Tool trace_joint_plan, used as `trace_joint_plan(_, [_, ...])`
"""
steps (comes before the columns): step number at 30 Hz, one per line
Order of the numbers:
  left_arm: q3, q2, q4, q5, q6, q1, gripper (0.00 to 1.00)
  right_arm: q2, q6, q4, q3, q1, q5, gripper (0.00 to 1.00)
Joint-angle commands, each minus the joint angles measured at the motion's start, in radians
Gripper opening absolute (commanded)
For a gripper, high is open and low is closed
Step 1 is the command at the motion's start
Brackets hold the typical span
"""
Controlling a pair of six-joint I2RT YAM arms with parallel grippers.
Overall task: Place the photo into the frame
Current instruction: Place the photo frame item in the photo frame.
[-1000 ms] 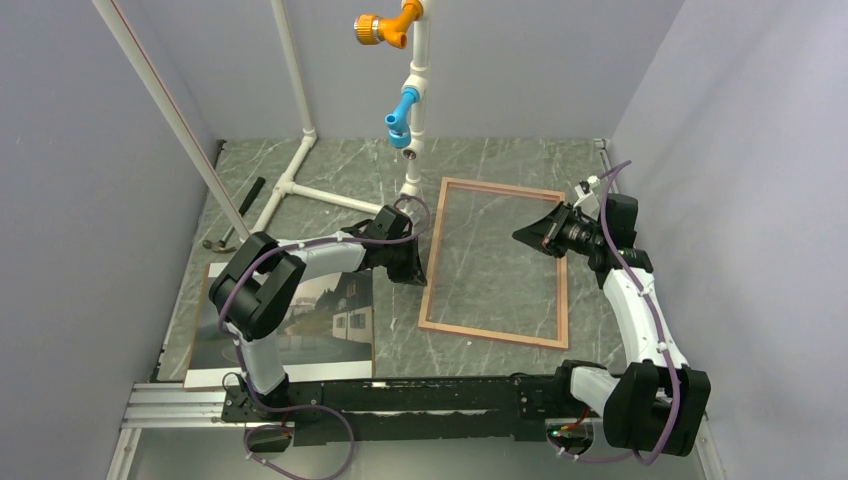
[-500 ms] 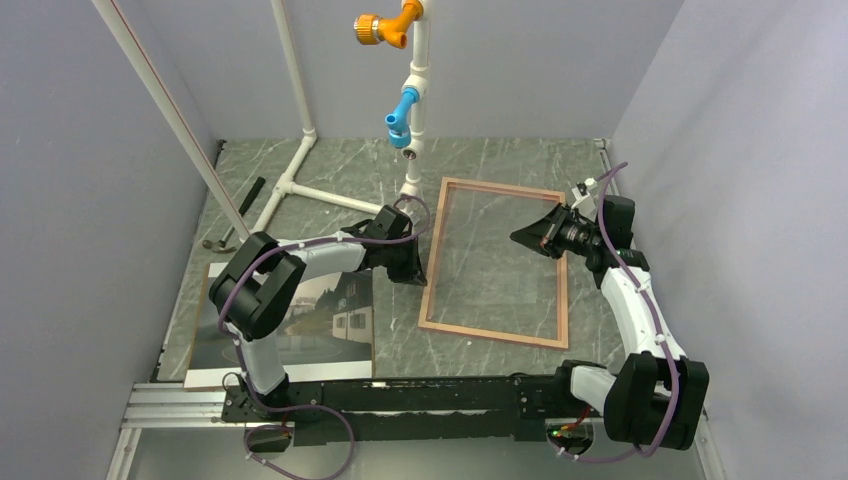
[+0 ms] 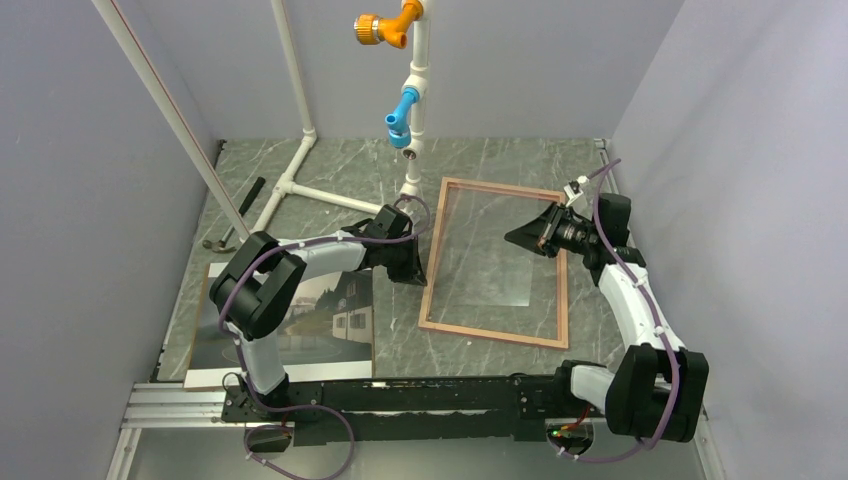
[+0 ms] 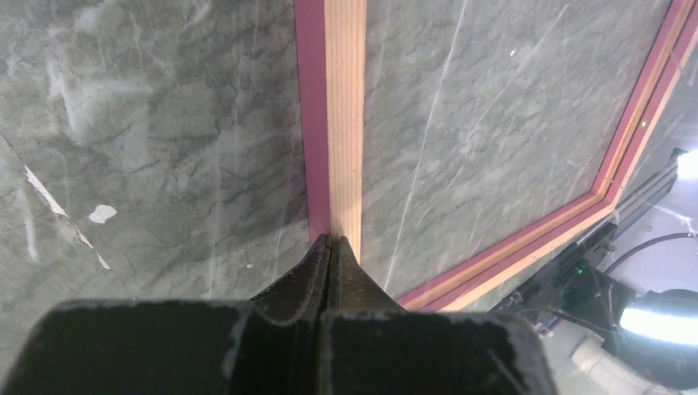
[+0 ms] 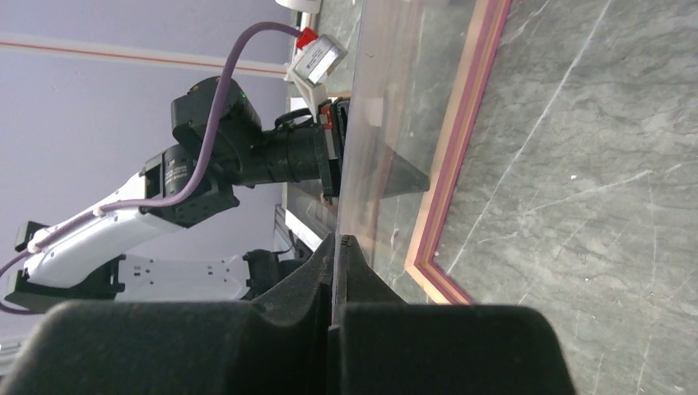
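Tan wood is turned upward on the frame (image 3: 495, 334), which is laid flat on the green marbled tabletop (image 3: 520, 165), right of centre. A pink band is seen along the rails in the left wrist view (image 4: 346, 123) and in the right wrist view (image 5: 461, 140).

The left end effector (image 3: 413, 277) is set at the frame's left rail. In its own camera the fingers are seen pressed together with nothing between them, and the tips (image 4: 331, 240) are placed on top of the wooden rail.

The right end effector (image 3: 510, 237) is held above the right half of the frame. Its fingers are closed tightly on the edge of the clear pane (image 5: 387, 99), as is shown in the right wrist view (image 5: 339, 240). The pane (image 3: 480, 250) is tilted: its right side is raised clear of the frame, while its left side is kept low near the left rail. Whether that low edge is touching the frame cannot be told.

The photo (image 3: 320, 310) is laid face up at the near left of the tabletop, well apart from the frame and partly hidden by the left arm. A brown board (image 3: 203, 310) is seen under it, at its left edge.

A white pipe stand (image 3: 415, 120) with blue and orange fittings is placed at the back, and a hammer (image 3: 240, 205) is laid near the left wall.
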Motion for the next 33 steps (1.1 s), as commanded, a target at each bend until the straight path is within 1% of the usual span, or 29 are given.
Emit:
trace_joint_plan(1, [-0.018, 0.080, -0.035, -0.092, 0.026, -0.008, 0.00, 0.026, -0.062, -0.034, 0.024, 0.028, -0.113, 0.00])
trace_joint_plan(6, [-0.016, 0.080, -0.035, -0.091, 0.027, -0.008, 0.00, 0.072, -0.118, -0.037, 0.048, 0.029, -0.144, 0.00])
trace_joint_plan(10, [-0.014, 0.079, -0.037, -0.091, 0.028, -0.009, 0.00, 0.109, -0.145, -0.049, 0.069, 0.029, -0.140, 0.00])
trace_joint_plan(13, [-0.013, 0.081, -0.039, -0.091, 0.028, -0.009, 0.00, 0.131, -0.176, -0.090, 0.094, 0.029, -0.122, 0.00])
trace_joint_plan(17, [-0.011, 0.082, -0.041, -0.091, 0.029, -0.008, 0.00, 0.134, -0.272, -0.261, 0.160, 0.028, -0.022, 0.00])
trace_joint_plan(19, [-0.011, 0.083, -0.041, -0.091, 0.029, -0.008, 0.00, 0.125, -0.302, -0.350, 0.184, 0.029, 0.060, 0.00])
trace_joint_plan(22, [-0.010, 0.083, -0.040, -0.091, 0.029, -0.008, 0.00, 0.106, -0.320, -0.430, 0.200, 0.029, 0.167, 0.00])
trace_joint_plan(26, [-0.014, 0.081, -0.039, -0.091, 0.028, -0.009, 0.00, 0.084, -0.328, -0.481, 0.191, 0.029, 0.263, 0.00])
trace_joint_plan(33, [-0.016, 0.079, -0.037, -0.089, 0.028, -0.008, 0.00, 0.096, -0.346, -0.509, 0.181, 0.029, 0.362, 0.00])
